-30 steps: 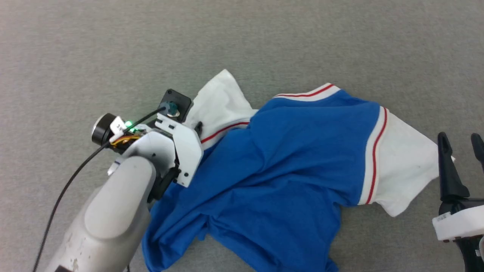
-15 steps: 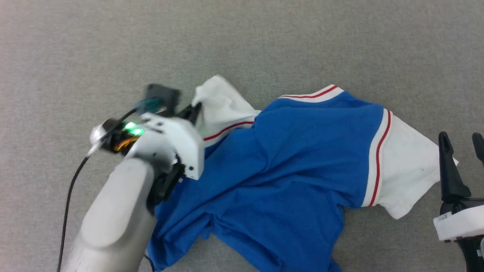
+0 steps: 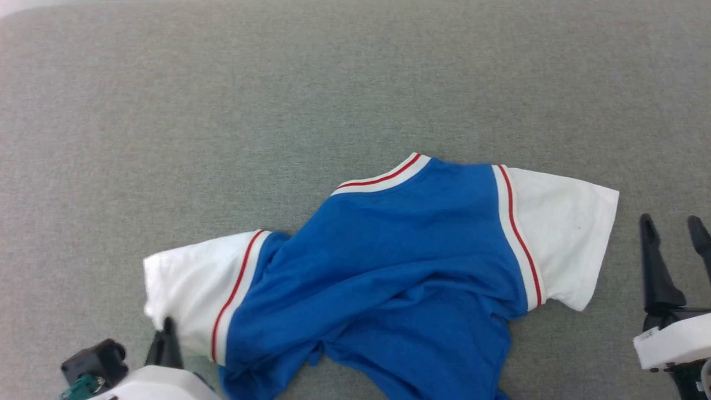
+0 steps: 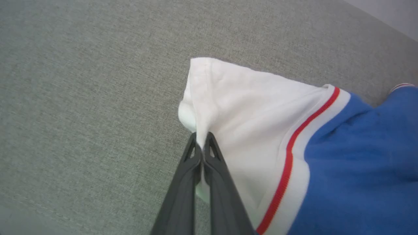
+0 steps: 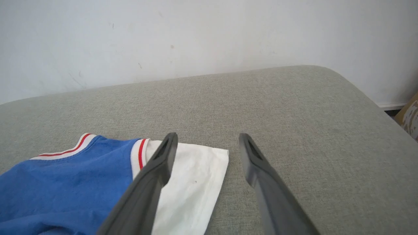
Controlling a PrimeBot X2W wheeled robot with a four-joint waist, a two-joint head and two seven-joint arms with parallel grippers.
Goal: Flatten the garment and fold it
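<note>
The garment (image 3: pixel 389 266) is a royal-blue T-shirt with white sleeves and red-and-white trim, lying crumpled across the grey surface. Its collar trim (image 3: pixel 383 179) points to the far side. My left gripper (image 3: pixel 165 328) is at the lower left, shut on the edge of the left white sleeve (image 3: pixel 189 283). In the left wrist view the fingers (image 4: pixel 202 139) pinch a fold of that sleeve (image 4: pixel 241 104). My right gripper (image 3: pixel 669 222) stands open just right of the other white sleeve (image 3: pixel 561 233), apart from it. The right wrist view has these open fingers (image 5: pixel 208 138) over that sleeve's (image 5: pixel 192 186) hem.
A grey fabric surface (image 3: pixel 278 111) lies under everything, with wide bare room on the far side. In the right wrist view a white wall (image 5: pixel 196 39) rises behind it, its rounded edge (image 5: pixel 365 91) drops off at the right, and a cardboard box (image 5: pixel 409 116) stands beyond.
My left gripper has shut on the left sleeve and drawn it out toward the lower left, so the shirt lies wider. The head view has shifted. The right gripper has just begun to move.
</note>
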